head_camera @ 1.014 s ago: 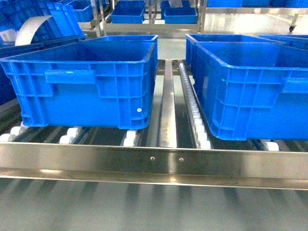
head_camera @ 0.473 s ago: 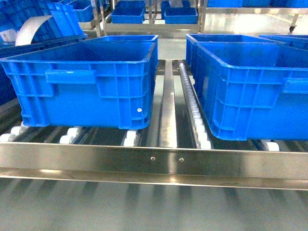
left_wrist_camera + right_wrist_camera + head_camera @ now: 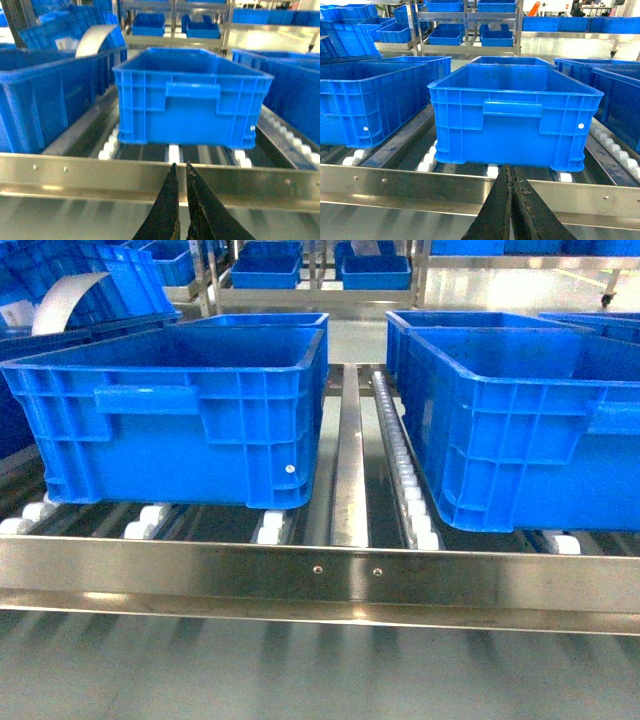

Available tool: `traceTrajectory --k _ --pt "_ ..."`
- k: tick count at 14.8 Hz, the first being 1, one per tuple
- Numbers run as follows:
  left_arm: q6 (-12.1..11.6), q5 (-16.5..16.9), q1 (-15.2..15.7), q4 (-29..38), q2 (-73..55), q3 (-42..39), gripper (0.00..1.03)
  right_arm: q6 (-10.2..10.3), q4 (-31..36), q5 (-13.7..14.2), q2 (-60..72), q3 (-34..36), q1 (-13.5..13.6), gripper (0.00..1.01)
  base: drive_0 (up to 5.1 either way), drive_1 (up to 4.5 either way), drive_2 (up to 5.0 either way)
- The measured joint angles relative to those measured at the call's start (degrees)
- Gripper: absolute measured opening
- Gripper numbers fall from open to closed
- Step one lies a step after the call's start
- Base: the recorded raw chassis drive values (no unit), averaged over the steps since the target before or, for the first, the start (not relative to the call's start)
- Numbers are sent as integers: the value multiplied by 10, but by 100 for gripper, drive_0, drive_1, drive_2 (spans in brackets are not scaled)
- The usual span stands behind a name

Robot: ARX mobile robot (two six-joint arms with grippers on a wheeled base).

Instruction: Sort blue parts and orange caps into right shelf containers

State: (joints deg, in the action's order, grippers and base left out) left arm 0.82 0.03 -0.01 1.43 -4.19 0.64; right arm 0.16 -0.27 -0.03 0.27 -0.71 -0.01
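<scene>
Nothing has moved since the earlier head frames. Two large rectangular blue plastic crates sit on the steel roller shelf (image 3: 330, 575): one (image 3: 180, 420) toward its left side, the other (image 3: 520, 430) toward its right, well apart across a central rail. Each wrist view faces one crate's handle side from beyond the shelf's front edge. Left gripper (image 3: 180, 172) has its dark fingers nearly touching, holding nothing; right gripper (image 3: 511, 175) is pressed closed, also empty. No blue parts or orange caps are visible; crate interiors are partly hidden.
</scene>
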Motion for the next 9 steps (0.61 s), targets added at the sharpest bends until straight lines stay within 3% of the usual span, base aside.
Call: traceTrajectory --k 9 --pt "0 -1 0 -17 36 0 2 0 0 0 0 0 0 2 0 0 0"
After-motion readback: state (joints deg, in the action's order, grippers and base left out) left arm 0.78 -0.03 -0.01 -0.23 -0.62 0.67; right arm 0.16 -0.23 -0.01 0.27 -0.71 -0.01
